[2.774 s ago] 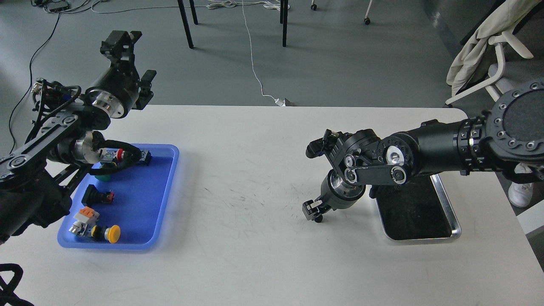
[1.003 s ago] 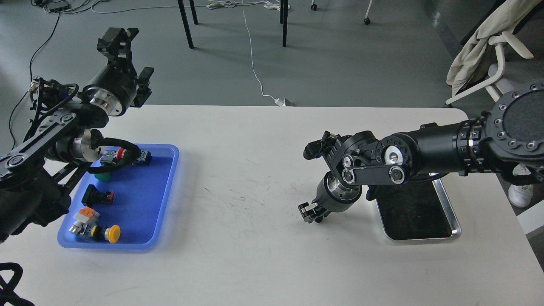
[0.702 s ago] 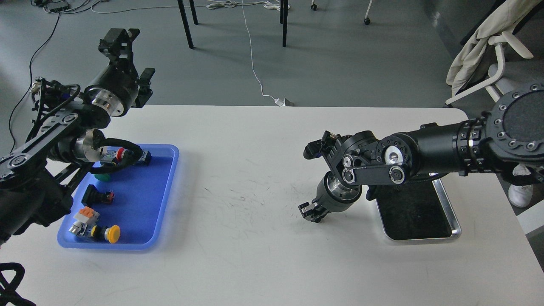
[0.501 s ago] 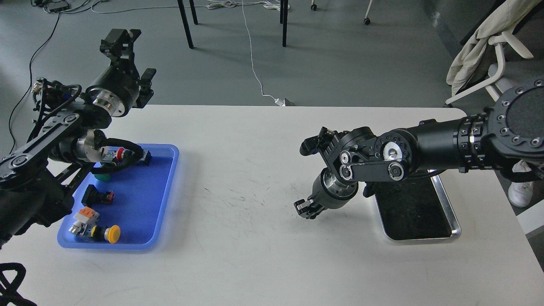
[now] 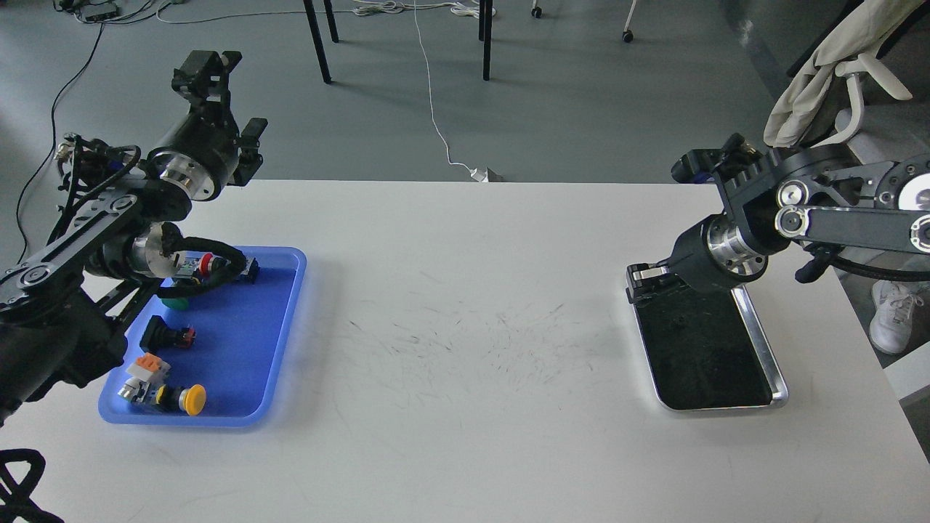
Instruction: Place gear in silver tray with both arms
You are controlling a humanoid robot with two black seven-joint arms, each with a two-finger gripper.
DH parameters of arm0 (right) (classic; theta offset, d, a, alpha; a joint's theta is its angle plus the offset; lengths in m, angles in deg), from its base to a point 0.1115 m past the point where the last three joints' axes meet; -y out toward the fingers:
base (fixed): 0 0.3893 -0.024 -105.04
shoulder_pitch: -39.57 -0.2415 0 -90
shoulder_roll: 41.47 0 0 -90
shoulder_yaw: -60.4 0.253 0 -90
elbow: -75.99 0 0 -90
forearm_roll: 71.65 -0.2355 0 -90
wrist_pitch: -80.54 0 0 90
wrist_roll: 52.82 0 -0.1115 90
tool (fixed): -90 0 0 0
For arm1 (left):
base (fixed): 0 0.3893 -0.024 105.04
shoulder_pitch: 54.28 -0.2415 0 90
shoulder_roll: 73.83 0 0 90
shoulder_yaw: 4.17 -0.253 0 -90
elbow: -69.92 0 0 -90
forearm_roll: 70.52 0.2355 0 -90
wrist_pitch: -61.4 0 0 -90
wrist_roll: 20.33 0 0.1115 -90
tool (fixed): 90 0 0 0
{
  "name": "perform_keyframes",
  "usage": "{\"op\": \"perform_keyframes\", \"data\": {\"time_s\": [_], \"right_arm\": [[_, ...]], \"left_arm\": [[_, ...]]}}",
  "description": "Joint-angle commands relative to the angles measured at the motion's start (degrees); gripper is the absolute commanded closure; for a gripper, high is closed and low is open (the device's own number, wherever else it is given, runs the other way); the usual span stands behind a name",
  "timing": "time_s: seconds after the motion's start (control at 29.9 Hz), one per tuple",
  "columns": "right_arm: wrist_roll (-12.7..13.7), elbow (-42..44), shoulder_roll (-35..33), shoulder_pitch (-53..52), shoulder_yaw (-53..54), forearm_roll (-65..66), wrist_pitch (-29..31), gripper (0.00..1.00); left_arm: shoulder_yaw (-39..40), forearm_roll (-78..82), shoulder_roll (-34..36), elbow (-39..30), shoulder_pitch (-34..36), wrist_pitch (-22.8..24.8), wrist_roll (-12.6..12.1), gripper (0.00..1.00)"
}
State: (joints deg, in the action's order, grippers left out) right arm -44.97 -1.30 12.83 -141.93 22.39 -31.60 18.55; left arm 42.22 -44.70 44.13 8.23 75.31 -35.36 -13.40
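Note:
The silver tray (image 5: pixel 719 409) lies on the right side of the white table, its dark bottom bare. No gear shows anywhere. My right gripper (image 5: pixel 644 282) hangs low over the tray's far left corner. It is small and dark, so its fingers cannot be told apart, and I see nothing held in it. My left gripper (image 5: pixel 207 71) is raised high beyond the table's far left edge, above the blue tray (image 5: pixel 240 341). It points away from me and its jaws are wide open.
The blue tray holds several small parts: a yellow push-button (image 5: pixel 192 399), an orange-and-white part (image 5: pixel 147 367), a black-and-red part (image 5: pixel 168 335) and a red button (image 5: pixel 206 260). A chair draped with beige cloth (image 5: pixel 817 80) stands beyond the table's right corner.
My right arm has swung from the table's middle to the right and up, and its gripper now hangs over the silver tray's far left corner. The left arm has barely moved.

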Motion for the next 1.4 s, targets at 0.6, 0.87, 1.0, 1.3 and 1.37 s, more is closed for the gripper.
{"op": "perform_keyframes", "data": {"time_s": [0.6, 0.87, 1.0, 1.3, 1.37], "right_arm": [[0.1, 7.2, 1.9, 12.1, 0.2, 6.1, 0.0, 0.91], [0.1, 8.3, 2.9, 12.1, 0.2, 6.0, 0.0, 0.81], [0.1, 8.0, 3.1, 11.5, 1.4, 5.3, 0.0, 0.06], [0.1, 4.7, -3.1, 5.0, 9.6, 2.3, 0.0, 0.02], [0.1, 5.3, -5.1, 3.6, 12.9, -0.4, 0.0, 0.02]], "left_arm": [[0.0, -0.1, -0.1, 0.2, 0.1, 0.0, -0.1, 0.02], [0.0, 0.0, -0.5, 0.3, 0.2, 0.0, -0.1, 0.02], [-0.2, 0.0, -0.5, 0.4, 0.5, 0.0, -0.1, 0.02], [-0.3, 0.0, -0.5, 0.4, 0.8, 0.0, -0.1, 0.02], [-0.3, 0.0, -0.4, 0.5, 0.8, 0.0, -0.1, 0.02]]}}
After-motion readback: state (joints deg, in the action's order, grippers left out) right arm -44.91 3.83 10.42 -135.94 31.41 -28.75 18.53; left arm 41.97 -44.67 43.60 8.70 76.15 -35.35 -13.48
